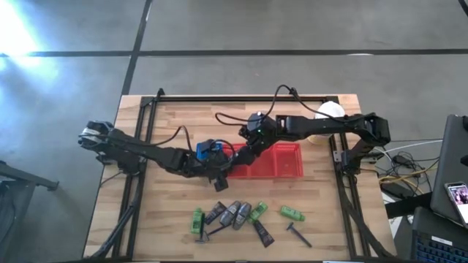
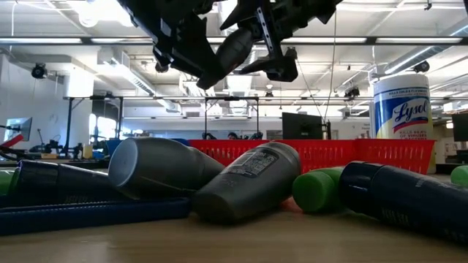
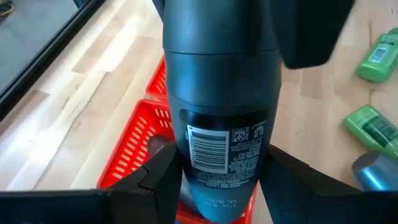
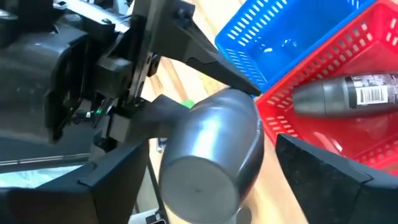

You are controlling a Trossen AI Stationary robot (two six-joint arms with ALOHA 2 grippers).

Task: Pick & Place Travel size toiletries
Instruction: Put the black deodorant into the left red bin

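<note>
Tilting grey stick (image 3: 221, 118), label end in left claw (image 3: 219, 177), cap toward right claw (image 4: 205, 180)

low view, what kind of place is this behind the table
Probably a robotics lab or open workshop: a concrete floor around the wooden table, ceiling strip lights over a big open room, and benches with monitors in the background.

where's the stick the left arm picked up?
Grey stick is clamped in the left claw, in the air over the red basket's left end, between both claws.
</note>
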